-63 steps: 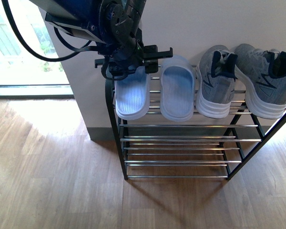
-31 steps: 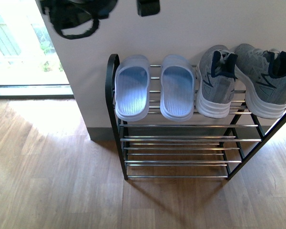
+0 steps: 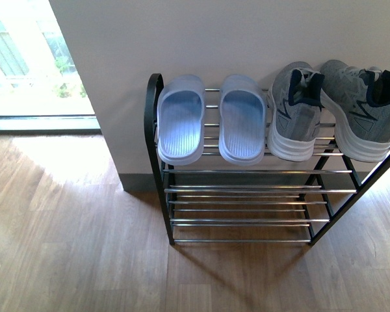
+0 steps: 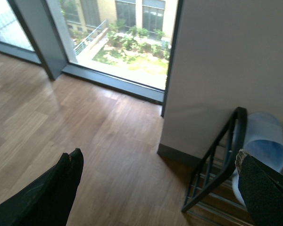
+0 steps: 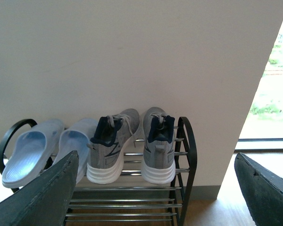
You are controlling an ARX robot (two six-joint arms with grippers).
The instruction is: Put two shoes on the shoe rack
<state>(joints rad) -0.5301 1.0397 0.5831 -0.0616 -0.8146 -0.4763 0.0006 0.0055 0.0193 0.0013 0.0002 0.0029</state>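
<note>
Resting side by side atop the shoe rack: slides, sneakers.

Low black-framed shoe rack with chrome rods, against the wall. On top tier, side by side: 2 pale blue slides at left, soles down; 2 grey sneakers with white soles, navy collars, at right.

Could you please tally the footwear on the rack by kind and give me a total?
Pale blue foam slides: 2
Grey knit sneakers: 2
Total: 4, all on the top tier of the shoe rack
</note>
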